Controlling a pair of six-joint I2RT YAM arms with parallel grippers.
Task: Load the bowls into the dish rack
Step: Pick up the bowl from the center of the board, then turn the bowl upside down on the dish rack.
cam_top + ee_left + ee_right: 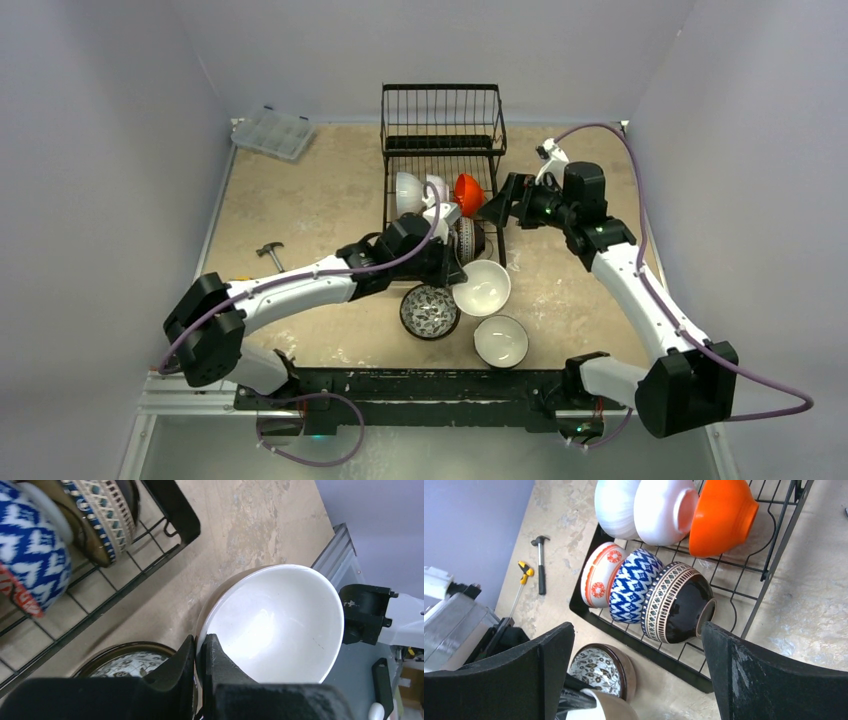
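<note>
One dish rack [442, 143]; we count six bowls [679, 602] on edge in its base. Right gripper [492, 208] beside rack, fingers spread wide, empty. Left gripper [200, 655] pinches rim of white-lined bowl [280, 620] near rack's front corner.

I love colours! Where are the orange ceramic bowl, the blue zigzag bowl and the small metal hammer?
Orange ceramic bowl [721, 517]: right wrist view, outer wall.
Blue zigzag bowl [634, 585]: right wrist view, patterned side.
Small metal hammer [541, 572]: right wrist view, handle.

Left arm [300, 285] stretches forward and low, the left pincer [201, 644] clamped on a bowl [280, 625] rim. Right arm [640, 280] bends inward at the elbow, the right pincer [636, 630] spread wide, pointing leftward.
</note>
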